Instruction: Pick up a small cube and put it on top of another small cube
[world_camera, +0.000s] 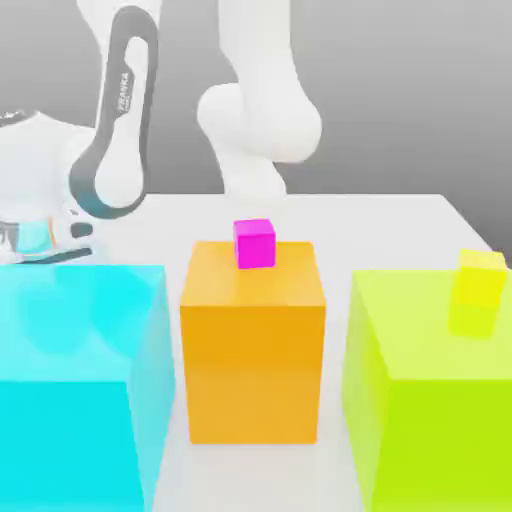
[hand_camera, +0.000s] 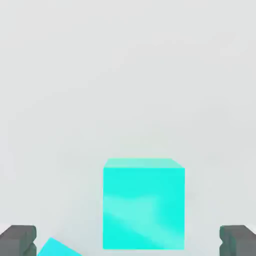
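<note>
Your exterior view: low, close, front-on to three big blocks, arm behind them. Your hand view: looks down at desk (hand_camera: 125, 75), close over cyan-teal cube (hand_camera: 144, 205).

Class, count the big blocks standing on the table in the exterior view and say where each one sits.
3. The big cyan block is at the exterior view's left, the orange block in the middle, the lime block at the right. Others may be hidden behind them.

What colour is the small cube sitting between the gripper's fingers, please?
Cyan-teal; the small cube shows best in the hand view.
</note>
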